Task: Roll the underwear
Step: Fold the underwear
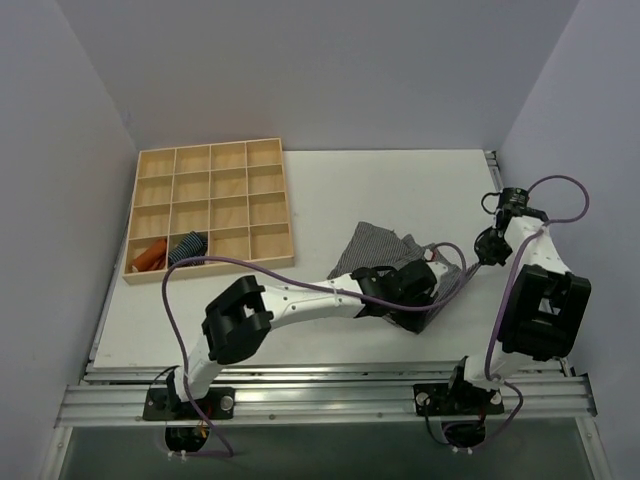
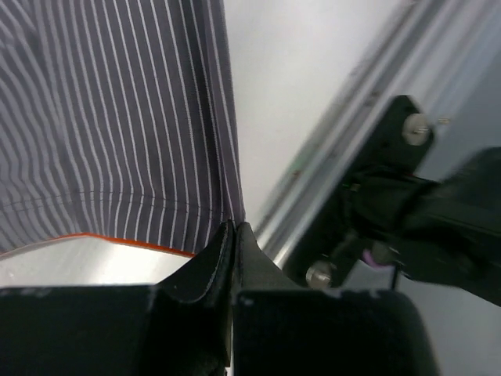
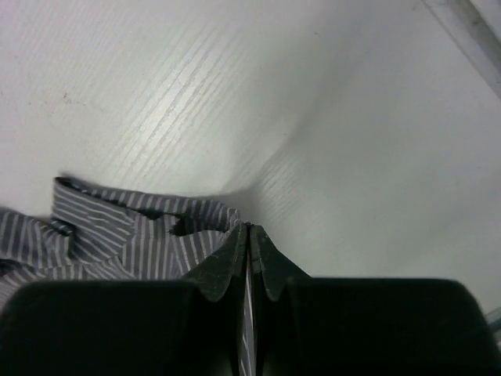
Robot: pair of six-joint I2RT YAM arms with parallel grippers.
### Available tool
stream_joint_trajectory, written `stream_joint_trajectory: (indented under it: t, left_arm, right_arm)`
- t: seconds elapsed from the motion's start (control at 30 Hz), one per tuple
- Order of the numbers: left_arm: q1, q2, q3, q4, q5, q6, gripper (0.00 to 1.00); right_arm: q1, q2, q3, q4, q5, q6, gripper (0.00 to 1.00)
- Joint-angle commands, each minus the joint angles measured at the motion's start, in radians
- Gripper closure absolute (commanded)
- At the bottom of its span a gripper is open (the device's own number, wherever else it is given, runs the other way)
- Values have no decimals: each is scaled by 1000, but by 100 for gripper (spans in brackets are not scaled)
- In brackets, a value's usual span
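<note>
The left gripper (image 2: 233, 229) has its fingers pressed together on a near corner of the underwear (image 1: 382, 246). Seen from above, its black body hides the garment's near edge. The right gripper (image 3: 249, 232) pinches the cloth's right edge, fingers clamped on a fold. The underwear lies rumpled mid-table (image 1: 400, 185), its long axis roughly left to right; which edge is the waistband cannot be made out. A wooden tray (image 1: 228, 187) sits farther left.
</note>
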Motion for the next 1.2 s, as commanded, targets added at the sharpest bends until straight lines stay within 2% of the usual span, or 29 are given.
stream_joint_trajectory:
  t: [0.0,0.1,0.3,0.43,0.57,0.8,1.0,1.17]
  left_arm:
    - [-5,-118,-22,19,92,-48,98]
    - [-5,-151,-38,42,127,-83,98]
    - [25,-191,-53,65,204,-137,98]
    - [96,-222,-122,91,230,-183,98]
    - [136,-243,-235,119,252,-210,98]
    - [189,-329,-415,165,207,-247,98]
    - [237,-372,-496,211,207,-261,98]
    - [271,-366,-507,208,221,-249,98]
  right_arm:
    - [-12,-90,46,-100,102,-4,100]
    - [-14,-151,19,-111,113,-6,100]
    - [3,-245,-7,-96,8,-12,100]
    - [95,-256,-24,-59,-28,-25,100]
    - [219,-213,-10,-45,15,-9,100]
    - [290,-127,65,-36,3,-7,100]
    - [391,-44,157,-54,-6,5,100]
    - [459,23,224,-86,29,28,100]
